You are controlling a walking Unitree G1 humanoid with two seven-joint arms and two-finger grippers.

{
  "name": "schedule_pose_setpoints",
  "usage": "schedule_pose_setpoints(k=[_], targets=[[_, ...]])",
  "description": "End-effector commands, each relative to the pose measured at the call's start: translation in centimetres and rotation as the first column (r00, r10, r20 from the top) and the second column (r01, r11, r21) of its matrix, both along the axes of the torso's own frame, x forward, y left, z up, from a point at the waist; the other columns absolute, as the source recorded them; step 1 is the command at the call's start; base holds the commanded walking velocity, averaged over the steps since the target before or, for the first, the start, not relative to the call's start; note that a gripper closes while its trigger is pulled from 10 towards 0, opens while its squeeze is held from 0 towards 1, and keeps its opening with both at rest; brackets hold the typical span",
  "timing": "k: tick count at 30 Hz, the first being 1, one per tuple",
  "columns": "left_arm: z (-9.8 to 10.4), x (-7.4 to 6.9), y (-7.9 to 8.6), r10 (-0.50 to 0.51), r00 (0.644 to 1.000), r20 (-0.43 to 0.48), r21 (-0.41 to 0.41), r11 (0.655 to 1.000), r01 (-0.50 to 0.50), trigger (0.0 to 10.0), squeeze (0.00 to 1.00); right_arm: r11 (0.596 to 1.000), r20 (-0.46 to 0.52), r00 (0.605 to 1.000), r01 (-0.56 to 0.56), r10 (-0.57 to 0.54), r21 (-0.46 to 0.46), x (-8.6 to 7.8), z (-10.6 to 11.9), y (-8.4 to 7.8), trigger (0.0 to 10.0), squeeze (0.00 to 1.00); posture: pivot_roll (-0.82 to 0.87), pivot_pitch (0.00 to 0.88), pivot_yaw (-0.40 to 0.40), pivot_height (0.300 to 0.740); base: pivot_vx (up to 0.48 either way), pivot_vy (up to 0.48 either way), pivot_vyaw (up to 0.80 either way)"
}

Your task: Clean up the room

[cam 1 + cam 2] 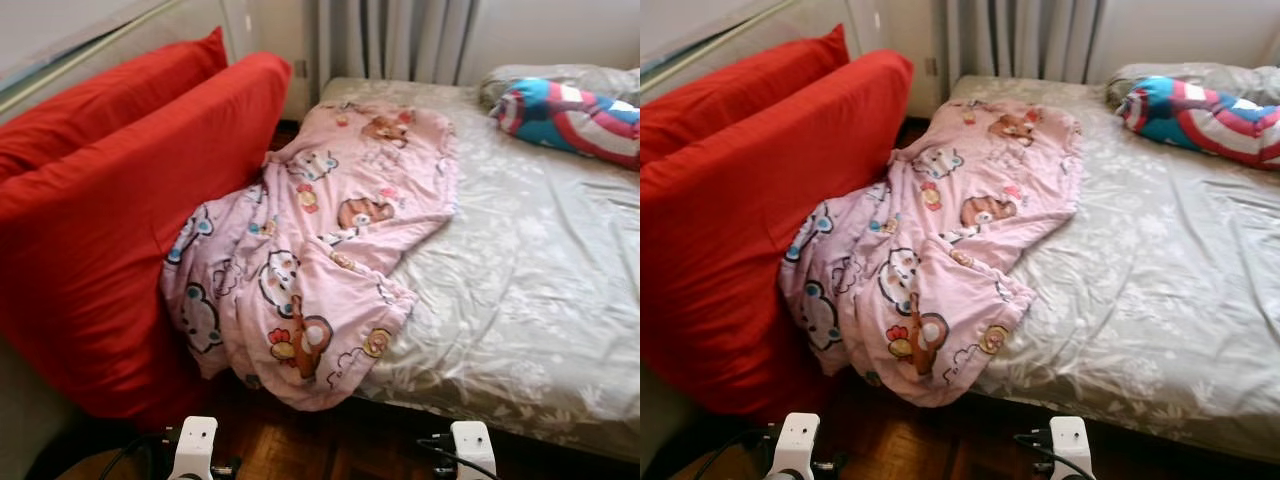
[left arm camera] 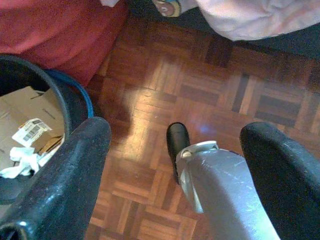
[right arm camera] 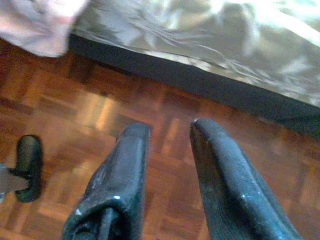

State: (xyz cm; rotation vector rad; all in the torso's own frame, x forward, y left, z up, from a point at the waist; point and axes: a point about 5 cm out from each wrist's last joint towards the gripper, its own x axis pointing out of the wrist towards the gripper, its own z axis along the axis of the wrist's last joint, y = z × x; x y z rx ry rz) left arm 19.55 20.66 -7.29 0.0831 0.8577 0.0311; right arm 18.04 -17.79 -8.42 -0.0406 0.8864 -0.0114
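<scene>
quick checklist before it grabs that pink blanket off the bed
1. Pink cartoon-print blanket in view, crumpled, hanging over the bed edge: ok.
2. Left gripper open, holding nothing, above the parquet floor: ok.
3. Right gripper slightly parted, holding nothing: ok.
4. Grippers near the blanket: not ok, both low by the floor.
5. Red cushions leaning against the blanket's side: not ok.
6. Anything hidden under the blanket: cannot tell.

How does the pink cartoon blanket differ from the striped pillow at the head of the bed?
The pink blanket is pale with small cartoon animals; the striped pillow has bold red, white and blue bands. The blanket lies crumpled and spills over the bed's edge against the red cushion; the pillow lies wholly on the mattress, at its far end. Both rest on the same bed.
</scene>
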Motion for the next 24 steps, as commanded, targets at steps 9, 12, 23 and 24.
schedule_pose_setpoints(k=[9, 12, 23, 24], targets=[[-0.2, -0.4, 0.1, 0.007, 1.000, -0.020, -0.010, 1.000, -0.008, 10.0, 0.00, 1.000, 0.008, 1.000, -0.002, 0.002, 0.001, 0.2, 0.0, 0.5, 10.0, 0.00, -0.02, 0.067, 0.012, 0.740, 0.000, 0.000, 0.00], [-0.2, -0.5, 0.1, 0.009, 1.000, -0.020, -0.011, 1.000, -0.009, 10.0, 0.00, 1.000, 0.009, 1.000, -0.002, 0.002, 0.003, 0.1, 0.0, 0.7, 10.0, 0.00, -0.02, 0.067, 0.012, 0.740, 0.000, 0.000, 0.00], [-0.2, -0.5, 0.1, 0.014, 1.000, -0.018, -0.018, 1.000, -0.015, 10.0, 0.00, 1.000, 0.020, 1.000, 0.000, 0.000, 0.011, 0.2, 0.1, 0.9, 10.0, 0.00, -0.02, 0.067, 0.012, 0.740, 0.000, 0.000, 0.00], [-0.3, -0.5, 0.1, 0.014, 1.000, -0.018, -0.018, 1.000, -0.015, 10.0, 0.00, 1.000, 0.020, 1.000, 0.001, -0.001, 0.011, 0.2, 0.1, 0.8, 10.0, 0.00, -0.02, 0.066, 0.011, 0.740, 0.000, 0.000, 0.00]])
